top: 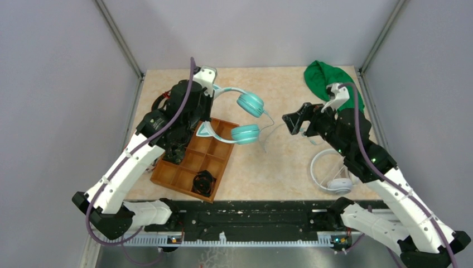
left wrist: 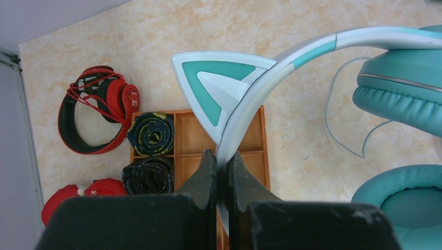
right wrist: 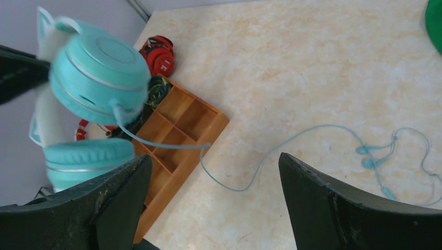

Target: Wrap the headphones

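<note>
The teal headphones (top: 249,104) hang in the air over the table's back left, with both ear cups pointing right. Their pale headband (left wrist: 245,112), with a pointed cat ear (left wrist: 216,86), is pinched between the fingers of my left gripper (left wrist: 223,155), which is shut on it. The thin pale cable (right wrist: 292,140) drops from the upper cup and trails loose across the table to the right. My right gripper (right wrist: 215,159) hovers open to the right of the cups (top: 294,124), above the cable, holding nothing.
A wooden divided tray (top: 178,188) lies under the headphones and holds dark rolled items (left wrist: 151,133). Red headphones (left wrist: 94,109) lie to its left. White headphones (top: 329,173) lie at the front right, and a green cloth (top: 323,78) at the back right.
</note>
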Controlling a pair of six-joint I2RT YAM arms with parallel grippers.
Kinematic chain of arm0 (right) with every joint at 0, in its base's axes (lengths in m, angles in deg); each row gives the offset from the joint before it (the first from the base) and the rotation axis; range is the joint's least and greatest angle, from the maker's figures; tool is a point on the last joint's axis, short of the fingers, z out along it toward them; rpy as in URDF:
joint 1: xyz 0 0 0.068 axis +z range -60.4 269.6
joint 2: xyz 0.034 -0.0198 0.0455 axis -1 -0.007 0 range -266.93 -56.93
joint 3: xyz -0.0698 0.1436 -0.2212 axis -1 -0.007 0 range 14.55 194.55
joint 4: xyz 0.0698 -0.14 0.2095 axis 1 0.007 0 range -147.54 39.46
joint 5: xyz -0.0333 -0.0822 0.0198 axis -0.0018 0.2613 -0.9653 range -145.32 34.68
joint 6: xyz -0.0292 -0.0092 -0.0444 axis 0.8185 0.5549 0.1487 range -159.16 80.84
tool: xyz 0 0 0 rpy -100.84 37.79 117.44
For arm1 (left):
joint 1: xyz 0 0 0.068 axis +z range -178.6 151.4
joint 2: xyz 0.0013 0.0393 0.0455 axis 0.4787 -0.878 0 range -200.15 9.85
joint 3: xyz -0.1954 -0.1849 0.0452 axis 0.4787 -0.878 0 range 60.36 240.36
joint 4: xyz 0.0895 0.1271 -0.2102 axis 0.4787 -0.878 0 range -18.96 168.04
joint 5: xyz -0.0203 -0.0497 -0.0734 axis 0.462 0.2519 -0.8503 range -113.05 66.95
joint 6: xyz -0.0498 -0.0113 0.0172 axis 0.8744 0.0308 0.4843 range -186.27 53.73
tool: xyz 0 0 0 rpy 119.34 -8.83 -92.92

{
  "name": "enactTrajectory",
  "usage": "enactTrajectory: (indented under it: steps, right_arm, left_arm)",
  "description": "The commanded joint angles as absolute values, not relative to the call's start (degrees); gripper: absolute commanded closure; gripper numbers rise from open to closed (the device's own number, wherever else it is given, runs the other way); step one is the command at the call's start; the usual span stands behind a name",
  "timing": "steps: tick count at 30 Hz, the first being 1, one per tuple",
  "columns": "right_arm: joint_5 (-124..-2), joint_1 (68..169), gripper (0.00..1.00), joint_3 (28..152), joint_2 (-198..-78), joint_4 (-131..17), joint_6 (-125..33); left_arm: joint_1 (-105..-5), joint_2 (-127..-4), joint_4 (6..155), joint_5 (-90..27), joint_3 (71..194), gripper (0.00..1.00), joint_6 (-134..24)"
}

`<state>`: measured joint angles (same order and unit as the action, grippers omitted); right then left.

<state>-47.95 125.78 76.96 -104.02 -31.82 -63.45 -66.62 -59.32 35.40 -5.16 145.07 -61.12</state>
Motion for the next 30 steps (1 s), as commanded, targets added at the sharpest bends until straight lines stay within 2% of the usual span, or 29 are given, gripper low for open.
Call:
enactTrajectory:
  steps: [1,5,7,11,14,22,26,30]
  right_arm:
    - [-59.0,122.0,0.08,65.3,-100.6,-42.4,-63.8]
    - [-67.1,122.0,0.05,50.4,-101.8,-55.9,-63.4]
    - [-70.3,122.4,0.06,42.4,-102.7,-67.7,-64.0]
    - [-65.4,128.4,0.10,31.9,-104.3,-86.2,-55.7]
    - [-58.1,133.6,0.09,30.9,-107.9,-91.5,-48.2]
    - [-53.5,133.7,0.07,33.5,-118.5,-103.9,-44.7]
    - [-52.5,133.8,0.06,34.6,-118.4,-105.4,-44.0]
    - [-51.3,133.7,0.06,32.9,-113.4,-105.2,-42.0]
  left_arm:
    - [-64.4,-60.6,37.0,-7.9,153.1,1.00,-58.5]
    - [-62.6,-61.7,34.8,-8.4,158.4,1.00,-56.6]
    - [-62.1,-61.8,35.1,-8.3,160.2,1.00,-56.9]
    - [-61.7,-63.2,34.1,-10.2,165.5,1.00,-56.3]
    - [-61.7,-64.5,32.3,-12.0,169.4,1.00,-54.9]
    - [-61.7,-64.9,31.4,-12.8,173.5,1.00,-52.8]
    - [-61.6,-65.4,30.6,-13.3,175.7,1.00,-51.6]
    - [-61.7,-66.7,28.4,-13.6,179.2,1.00,-50.3]
